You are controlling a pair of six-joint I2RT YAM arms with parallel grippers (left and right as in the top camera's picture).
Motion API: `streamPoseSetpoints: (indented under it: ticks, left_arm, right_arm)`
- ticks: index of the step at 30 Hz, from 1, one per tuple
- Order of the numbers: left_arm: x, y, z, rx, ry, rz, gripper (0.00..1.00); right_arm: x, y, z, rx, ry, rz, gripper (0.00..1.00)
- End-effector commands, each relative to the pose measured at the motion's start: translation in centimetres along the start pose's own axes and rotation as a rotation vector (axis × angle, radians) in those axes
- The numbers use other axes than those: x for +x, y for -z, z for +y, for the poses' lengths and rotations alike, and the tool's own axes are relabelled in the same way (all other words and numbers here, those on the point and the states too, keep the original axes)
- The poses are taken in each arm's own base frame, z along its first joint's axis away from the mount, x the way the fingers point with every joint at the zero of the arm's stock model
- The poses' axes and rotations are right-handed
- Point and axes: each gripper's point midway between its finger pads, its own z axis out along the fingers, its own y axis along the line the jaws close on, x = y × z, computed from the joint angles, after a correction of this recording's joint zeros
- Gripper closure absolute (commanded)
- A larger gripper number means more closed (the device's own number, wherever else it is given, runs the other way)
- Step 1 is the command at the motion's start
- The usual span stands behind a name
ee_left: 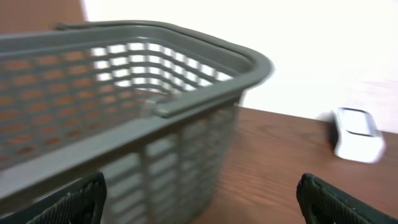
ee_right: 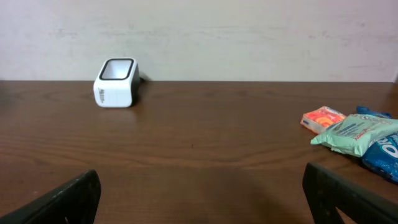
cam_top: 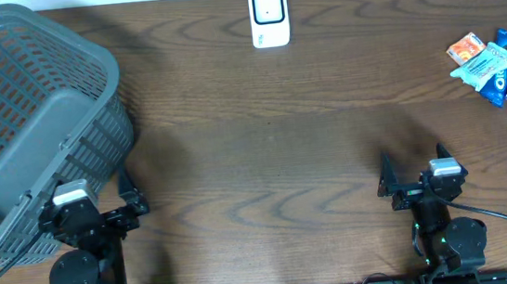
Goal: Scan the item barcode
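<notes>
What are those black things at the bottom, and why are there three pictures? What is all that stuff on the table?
Those are two robot arms. Each ends in a gripper, like a two-finger hand: the left gripper and the right gripper. Both are open and hold nothing.

One picture looks down from above the table. The other two come from little cameras on the arms' wrists, so you see the dark fingertips at the bottom corners.

On the wooden table sit a gray basket, a small white barcode scanner, and some snack packets on the right. The robot's job is to scan a packet's barcode.
</notes>
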Motion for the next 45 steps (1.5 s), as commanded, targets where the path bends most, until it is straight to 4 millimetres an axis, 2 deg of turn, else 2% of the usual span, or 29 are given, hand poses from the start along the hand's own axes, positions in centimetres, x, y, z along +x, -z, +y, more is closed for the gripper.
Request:
streamPoseSetpoints:
  ticks: [1,6,11,16,27,34,39,45]
  left_arm:
    - [1.9,0.0,-2.6,0.155,0.041,0.068,0.02]
    - [7.2,0.0,-2.6,0.146,0.118,0.25,0.02]
    - [9.7,-0.7,-2.2,0.133,0.094,0.276,0.02]
    - [10.1,-1.6,-2.3,0.151,0.048,0.179,0.02]
    - [8.6,-2.5,-2.5,0.184,0.056,-0.095,0.02]
    - [8.8,-2.7,-1.6,0.129,0.059,-0.091,0.02]
    - [12.0,-2.8,-0.9,0.091,0.052,0.039,0.02]
    - [11.9,-2.8,-0.8,0.086,-0.043,0.031,0.02]
  right_arm:
    - [0.1,0.0,-0.2,0.007,-0.018,0.001,0.01]
    - [0.1,0.0,-0.2,0.007,-0.018,0.001,0.01]
    - [0.1,0.0,-0.2,0.007,-0.018,0.001,0.01]
    - [0.1,0.0,-0.2,0.007,-0.018,0.001,0.01]
    - [0.1,0.0,-0.2,0.007,-0.018,0.001,0.01]
    - [0.1,0.0,-0.2,0.007,-0.018,0.001,0.01]
    - [0.1,0.0,-0.2,0.007,-0.018,0.001,0.01]
    - [0.1,0.0,-0.2,0.007,-0.018,0.001,0.01]
